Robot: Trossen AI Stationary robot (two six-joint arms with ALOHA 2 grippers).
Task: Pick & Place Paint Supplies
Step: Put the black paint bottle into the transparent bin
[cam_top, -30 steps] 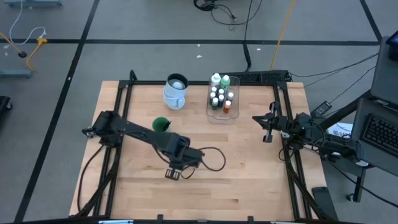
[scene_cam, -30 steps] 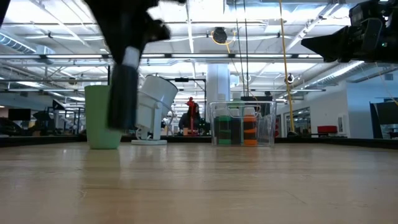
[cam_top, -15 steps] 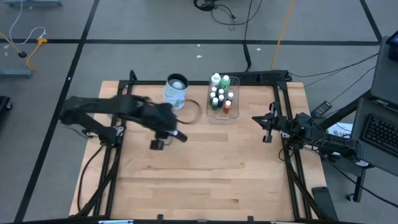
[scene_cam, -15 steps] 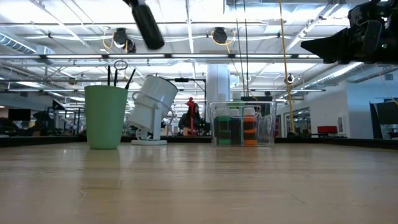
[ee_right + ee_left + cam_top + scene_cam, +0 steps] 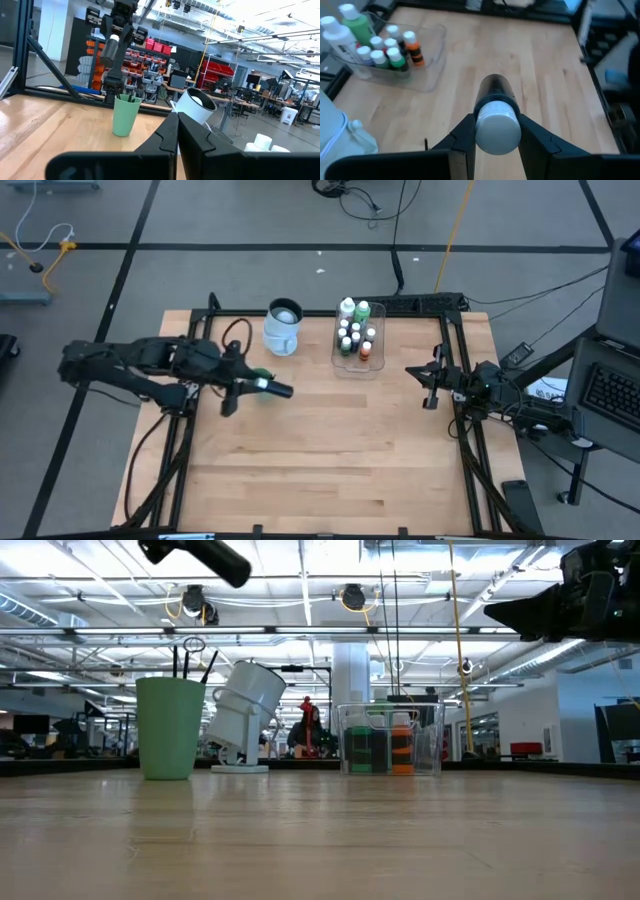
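Observation:
My left gripper (image 5: 250, 385) is shut on a black bottle with a white cap (image 5: 496, 112), high over the green cup (image 5: 170, 728) at the table's far left. Thin dark-handled brushes (image 5: 190, 660) stand in that cup. A clear tray (image 5: 358, 355) at the far middle holds several small white-capped paint bottles (image 5: 395, 52) and two taller ones, white (image 5: 337, 37) and green (image 5: 359, 22). My right gripper (image 5: 431, 398) is shut and empty, raised at the table's right edge. My left gripper pinches the black bottle at its white-capped end (image 5: 497, 131) between its two fingers (image 5: 465, 137), one on each side. The fingers slant down from the table's left and lie along the bottle. Its dark body (image 5: 278, 390) sticks out past the fingertips toward the table's right, lifted clear.
A white cup (image 5: 283, 327) sits tilted on a stand left of the tray. A black frame (image 5: 200, 330) runs along the table's left, far and right sides. Bare wood (image 5: 330, 460) covers the middle and near half of the table.
My left gripper has carried the black bottle from the table's near middle up and toward the far left, to above the green cup. The bottle has turned from upright to a downward slant. My right gripper has kept still.

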